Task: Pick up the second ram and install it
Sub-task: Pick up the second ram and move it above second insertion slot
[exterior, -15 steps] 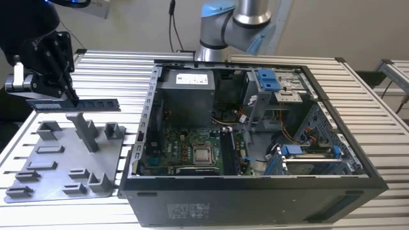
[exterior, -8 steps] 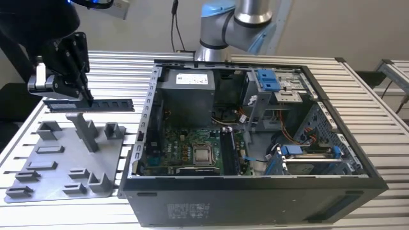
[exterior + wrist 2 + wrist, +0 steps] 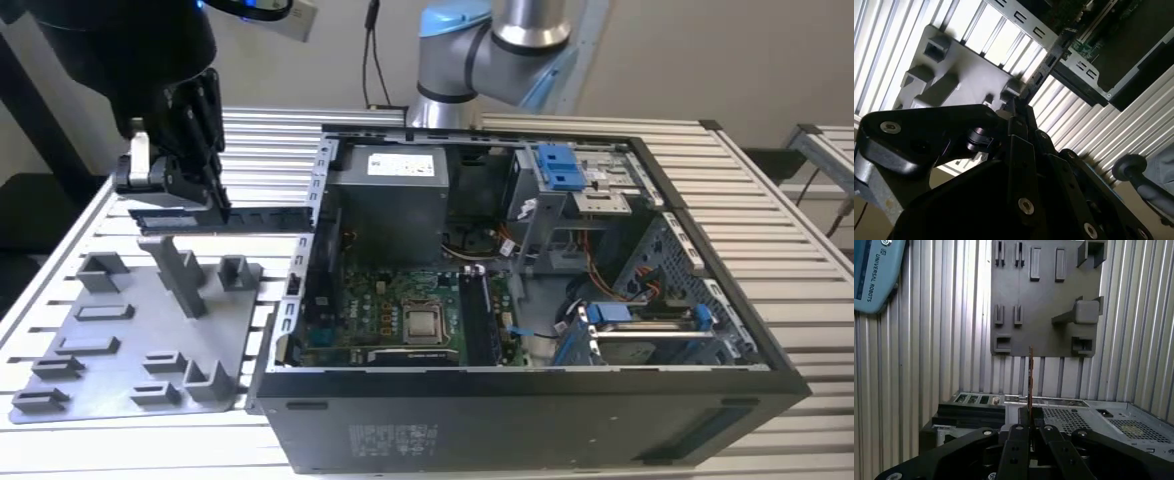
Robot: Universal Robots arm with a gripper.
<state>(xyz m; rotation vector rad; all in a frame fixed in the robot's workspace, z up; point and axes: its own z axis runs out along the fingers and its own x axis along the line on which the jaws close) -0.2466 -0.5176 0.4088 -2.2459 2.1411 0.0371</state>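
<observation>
My gripper [image 3: 176, 198] hangs above the table at the exterior view's left and is shut on the second ram [image 3: 254, 216]. The stick is long, dark and held level, lengthwise, above the grey fixture plate [image 3: 134, 340]; its free end reaches toward the open computer case [image 3: 534, 430]. In the first wrist view the ram [image 3: 1030, 375] shows edge-on, rising from between my gripper [image 3: 1029, 429] fingers. In the second wrist view my gripper [image 3: 1021, 112] grips the thin ram [image 3: 1043, 67], which points at the case wall.
The case lies on its side with the motherboard [image 3: 400, 300] and its CPU socket [image 3: 424, 325] exposed. Blue drive brackets [image 3: 561, 168] and cables sit at its far side. The arm's base [image 3: 461, 60] stands behind the case. Upright pegs [image 3: 178, 275] rise from the fixture plate.
</observation>
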